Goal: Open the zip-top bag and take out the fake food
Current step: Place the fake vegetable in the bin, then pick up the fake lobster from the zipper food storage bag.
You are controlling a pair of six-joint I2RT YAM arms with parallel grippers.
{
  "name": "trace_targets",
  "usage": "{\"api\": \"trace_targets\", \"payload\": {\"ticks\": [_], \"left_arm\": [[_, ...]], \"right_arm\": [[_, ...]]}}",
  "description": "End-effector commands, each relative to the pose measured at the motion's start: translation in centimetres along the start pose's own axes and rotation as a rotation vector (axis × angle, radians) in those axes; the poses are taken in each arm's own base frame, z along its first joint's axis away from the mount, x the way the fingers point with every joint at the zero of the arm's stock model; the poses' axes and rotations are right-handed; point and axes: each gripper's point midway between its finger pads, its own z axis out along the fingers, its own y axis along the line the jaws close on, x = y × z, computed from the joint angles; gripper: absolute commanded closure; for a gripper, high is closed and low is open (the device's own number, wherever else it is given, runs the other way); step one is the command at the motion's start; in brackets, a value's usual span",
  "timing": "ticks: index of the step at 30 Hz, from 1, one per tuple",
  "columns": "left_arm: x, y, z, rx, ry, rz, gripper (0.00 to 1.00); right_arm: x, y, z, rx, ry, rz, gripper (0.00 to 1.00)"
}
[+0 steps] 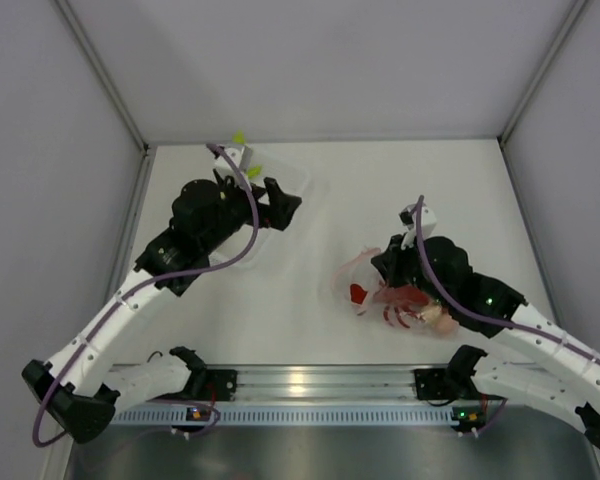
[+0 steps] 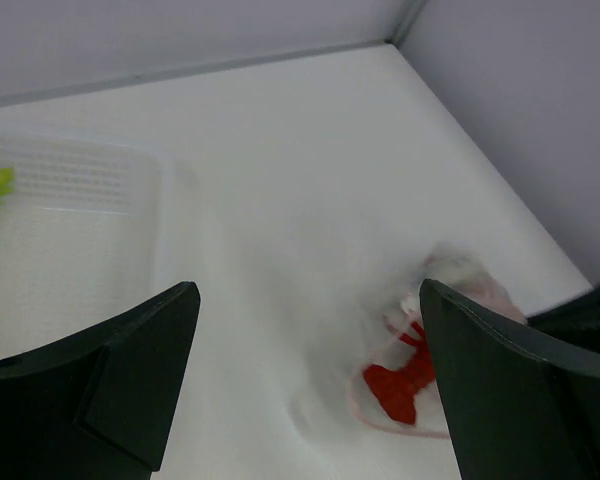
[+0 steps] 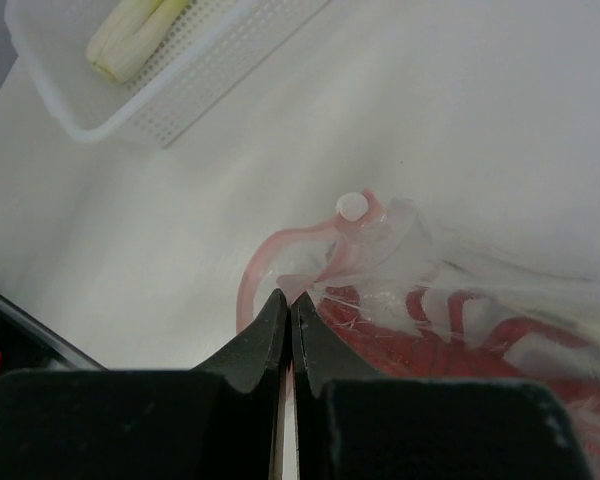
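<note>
The right hand (image 3: 288,300), fingers pressed together, pinches the clear film of the zip-top bag (image 3: 430,280) beside its pink zip strip (image 3: 255,258), at the tabletop's (image 1: 310,330) near right. A red lobster (image 3: 430,350) shows inside. The left hand (image 2: 308,295) hangs wide apart near the far-left tray (image 3: 180,110), which holds 1 leek (image 3: 135,35). The limp, slippery plastic looks best gripped at its stiffer strip.

Top camera overhead, whole table (image 1: 400,170); wrist cameras low, close; all three share zip-top bag (image 3: 460,300).

Blurred lobster (image 2: 400,388), perhaps inside bag (image 2: 475,285)
</note>
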Motion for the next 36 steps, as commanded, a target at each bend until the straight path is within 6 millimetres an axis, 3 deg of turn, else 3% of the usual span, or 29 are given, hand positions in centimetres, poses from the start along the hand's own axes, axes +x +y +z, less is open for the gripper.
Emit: {"api": "trace_targets", "payload": {"ticks": [1, 2, 3, 6, 10, 16, 18, 22, 28, 32, 36], "left_arm": [[4.0, -5.8, -0.6, 0.183, 0.117, -0.127, 0.03], [4.8, -6.7, -0.7, 0.194, 0.126, -0.112, 0.04], [6.2, -9.6, -1.4, 0.276, 0.150, -0.088, 0.04], [8.4, -14.0, -2.5, 0.395, 0.110, 0.011, 0.06], [9.8, -17.0, -4.0, 0.478, 0.054, 0.070, 0.05], [10.9, -16.7, -3.3, 0.472, 0.031, 0.084, 0.13], [11.3, -16.6, -3.1, 0.471, 0.025, 0.095, 0.23], [12.6, -16.3, -2.4, 0.456, 0.045, 0.130, 0.30], [14.4, -16.2, -1.8, 0.470, 0.077, 0.196, 0.61], [15.2, -16.1, -1.4, 0.470, 0.087, 0.230, 0.61], [16.4, -15.9, -0.7, 0.470, 0.108, 0.289, 0.52]], "right_arm": [[-4.7, 2.9, -0.5, -0.110, -0.129, 0.094, 1.00], [-4.9, 3.3, -0.5, -0.126, -0.130, 0.099, 1.00], [-5.2, 3.6, -0.5, -0.138, -0.134, 0.107, 1.00], [-5.6, 4.3, -0.4, -0.159, -0.130, 0.113, 1.00], [-6.0, 5.3, -0.8, -0.213, -0.135, 0.139, 1.00], [-5.8, 6.9, -1.8, -0.305, -0.111, 0.176, 1.00], [-5.7, 7.1, -2.2, -0.326, -0.107, 0.179, 1.00], [-5.1, 7.5, -2.8, -0.368, -0.105, 0.185, 1.00], [-5.4, 7.4, -3.6, -0.379, -0.119, 0.199, 1.00], [-5.2, 7.9, -4.2, -0.412, -0.113, 0.200, 1.00], [-5.5, 8.6, -4.6, -0.457, -0.116, 0.208, 1.00]]}}
